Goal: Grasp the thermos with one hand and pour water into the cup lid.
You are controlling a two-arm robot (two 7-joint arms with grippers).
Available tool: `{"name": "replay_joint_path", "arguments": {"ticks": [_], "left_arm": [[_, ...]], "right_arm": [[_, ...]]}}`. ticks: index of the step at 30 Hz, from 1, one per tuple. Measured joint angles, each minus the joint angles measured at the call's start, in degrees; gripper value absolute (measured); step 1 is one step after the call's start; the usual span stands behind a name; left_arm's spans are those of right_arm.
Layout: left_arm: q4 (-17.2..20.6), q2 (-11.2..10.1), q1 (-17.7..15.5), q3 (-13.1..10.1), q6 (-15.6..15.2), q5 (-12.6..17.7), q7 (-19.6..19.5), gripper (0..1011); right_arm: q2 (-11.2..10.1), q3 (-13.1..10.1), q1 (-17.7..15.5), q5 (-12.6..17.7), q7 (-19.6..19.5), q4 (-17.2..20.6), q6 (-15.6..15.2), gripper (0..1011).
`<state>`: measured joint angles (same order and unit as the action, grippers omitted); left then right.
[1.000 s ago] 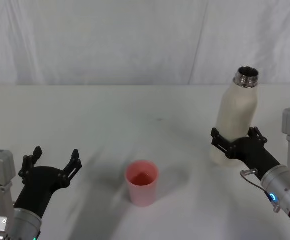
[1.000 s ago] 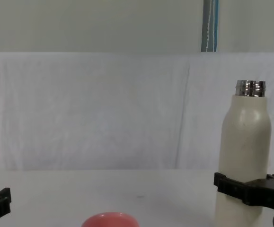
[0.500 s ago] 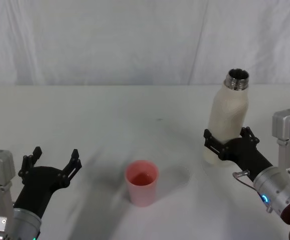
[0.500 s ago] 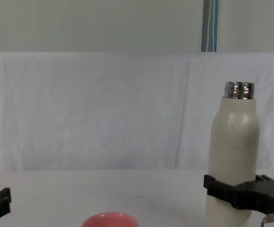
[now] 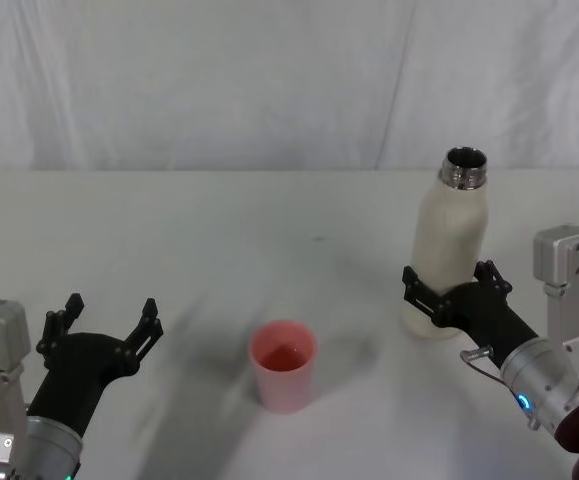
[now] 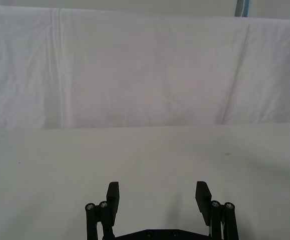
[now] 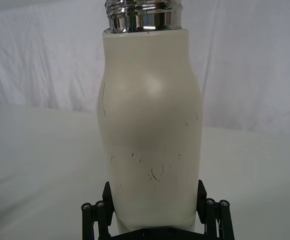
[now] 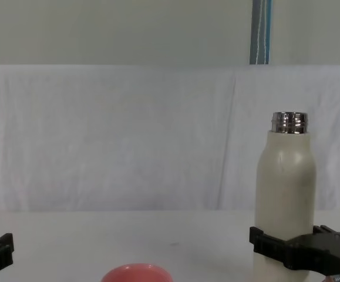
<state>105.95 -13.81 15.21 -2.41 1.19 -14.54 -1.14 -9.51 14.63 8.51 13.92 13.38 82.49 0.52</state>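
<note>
The right gripper [image 5: 447, 300] pinches the thermos [image 5: 445, 250] low on its body, upright with the open neck free for tipping, at about 2 o'clock from the cup lid [image 5: 283, 364]. The left gripper [image 5: 104, 335] waits spread at 9 o'clock, idle.

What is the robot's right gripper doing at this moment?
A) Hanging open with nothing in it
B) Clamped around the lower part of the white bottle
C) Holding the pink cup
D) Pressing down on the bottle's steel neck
B: the right gripper has its black fingers on either side of the lower body of the thermos, which stands upright, apart from the cup lid.
</note>
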Motion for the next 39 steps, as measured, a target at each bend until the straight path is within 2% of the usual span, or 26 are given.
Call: {"name": "replay_joint_path", "arguments": {"ticks": [25, 28, 39], "left_arm": [[0.0, 0.0, 0.0, 0.0, 0.0, 0.0, 0.0, 1001], [0.0, 0.0, 0.0, 0.0, 0.0, 0.0, 0.0, 1001], [0.0, 0.0, 0.0, 0.0, 0.0, 0.0, 0.0, 1001]], "right_arm": [[0.2, 0.1, 0.0, -0.2, 0.0, -0.4, 0.0, 956], [0.2, 0.0, 0.0, -0.2, 0.0, -0.4, 0.1, 1000], [0.2, 0.0, 0.0, -0.2, 0.0, -0.3, 0.0, 1001]]}}
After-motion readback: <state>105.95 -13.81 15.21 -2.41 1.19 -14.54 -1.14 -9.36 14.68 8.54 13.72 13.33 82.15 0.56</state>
